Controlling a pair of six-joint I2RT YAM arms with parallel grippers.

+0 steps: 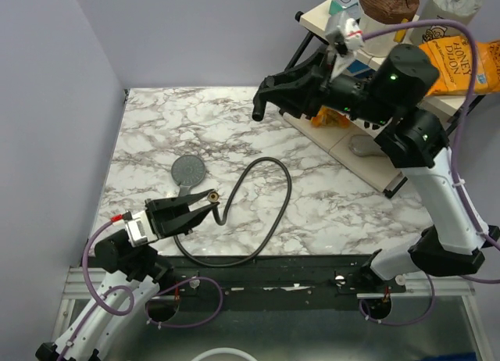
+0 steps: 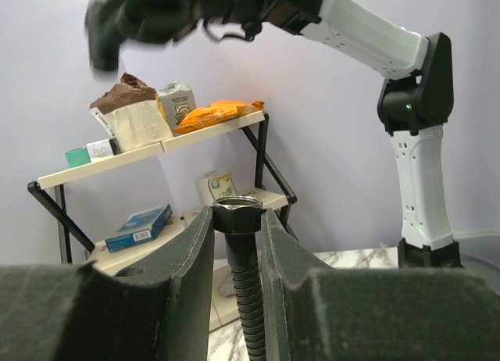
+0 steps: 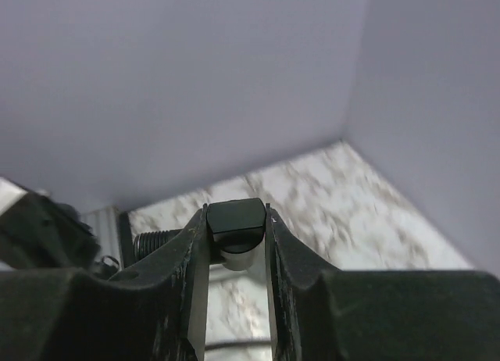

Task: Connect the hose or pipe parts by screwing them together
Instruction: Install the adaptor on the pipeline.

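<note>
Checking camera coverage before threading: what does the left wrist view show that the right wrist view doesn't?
Only left wrist: the black ribbed flexible hose with its end nut, pinched between the left fingers, plus a black-framed shelf rack. Only right wrist: a short black part with a threaded stub between the right fingers. Both: white marble tabletop, lilac wall.

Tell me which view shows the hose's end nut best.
Left wrist: the end nut sits close up, held by the left end effector. Top external shows a small brass dot; right wrist misses it.
</note>
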